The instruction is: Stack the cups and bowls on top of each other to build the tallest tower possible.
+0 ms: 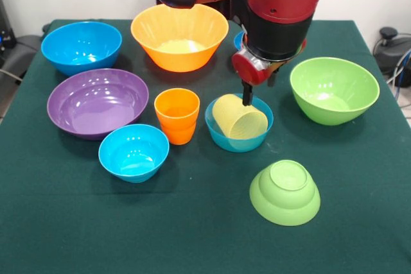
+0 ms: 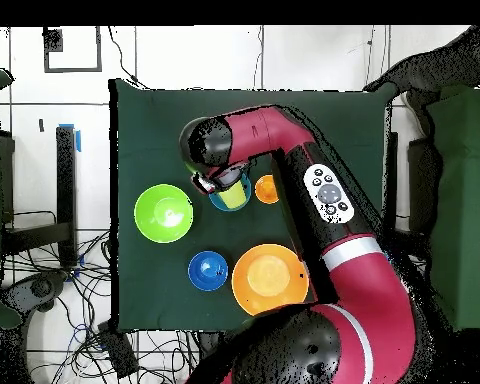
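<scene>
The pale yellow cup [image 1: 240, 117] lies tilted on its side inside a small light blue bowl [image 1: 222, 134], mouth toward the camera. My gripper [image 1: 246, 98] hangs right at the cup's upper far edge; I cannot see whether it grips it. From above, the gripper [image 2: 216, 183] covers part of that bowl [image 2: 230, 200]. The orange cup [image 1: 176, 115] stands upright just left of it. A second small light blue bowl [image 1: 133, 152] stands front left. A small lime green bowl [image 1: 285, 192] lies upside down in front.
Large bowls ring the middle: blue [image 1: 81, 44], orange [image 1: 180, 35], purple [image 1: 97, 102] and lime green [image 1: 334, 88]. A small dark blue bowl [image 2: 208, 270] sits near the robot's base, mostly hidden behind the arm in the front view. A person's arm [image 2: 434, 62] shows at the top right overhead.
</scene>
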Action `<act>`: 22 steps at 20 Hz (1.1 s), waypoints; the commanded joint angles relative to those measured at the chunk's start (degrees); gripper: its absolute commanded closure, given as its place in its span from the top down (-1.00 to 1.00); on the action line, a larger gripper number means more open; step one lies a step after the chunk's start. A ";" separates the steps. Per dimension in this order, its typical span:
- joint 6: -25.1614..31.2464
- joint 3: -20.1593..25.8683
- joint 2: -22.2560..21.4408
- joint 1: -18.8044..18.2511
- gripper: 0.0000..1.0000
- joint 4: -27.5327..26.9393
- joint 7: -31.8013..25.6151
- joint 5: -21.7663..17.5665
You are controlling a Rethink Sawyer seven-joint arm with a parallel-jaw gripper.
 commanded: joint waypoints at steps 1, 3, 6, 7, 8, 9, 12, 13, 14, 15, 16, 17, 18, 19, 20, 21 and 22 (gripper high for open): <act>-3.33 -0.91 2.42 0.88 1.00 2.36 -12.48 -5.02; -3.89 -0.89 2.95 1.06 1.00 2.19 -12.45 -5.41; -5.04 -0.98 3.16 0.92 1.00 3.04 -12.13 -5.85; -5.34 -1.00 3.36 0.89 1.00 3.09 -11.91 -5.85; -5.54 -1.09 3.54 0.96 1.00 3.13 -11.70 -5.93; -6.02 -1.06 3.79 0.96 1.00 3.19 -11.57 -6.02; -6.83 -1.17 5.03 1.16 1.00 2.73 -11.56 -6.26; -7.17 -1.27 5.33 1.18 1.00 2.60 -11.58 -6.40; -7.37 -1.30 5.70 1.30 1.00 2.28 -11.69 -6.48; -7.57 -1.32 5.98 1.37 1.00 2.07 -11.86 -6.52; -7.62 -1.42 6.24 1.51 1.00 1.85 -11.89 -6.55; -7.75 -1.46 6.68 1.65 1.00 1.50 -12.08 -6.59; -7.72 -1.56 7.03 1.82 1.00 1.24 -12.10 -6.61; -7.68 -1.65 7.34 2.08 1.00 0.88 -12.05 -6.64; -7.85 -1.59 7.57 2.21 1.00 0.64 -12.10 -6.69; -7.89 -1.58 7.87 2.40 1.00 0.35 -12.08 -6.80; -7.77 -1.56 8.17 2.54 1.00 0.15 -12.20 -6.91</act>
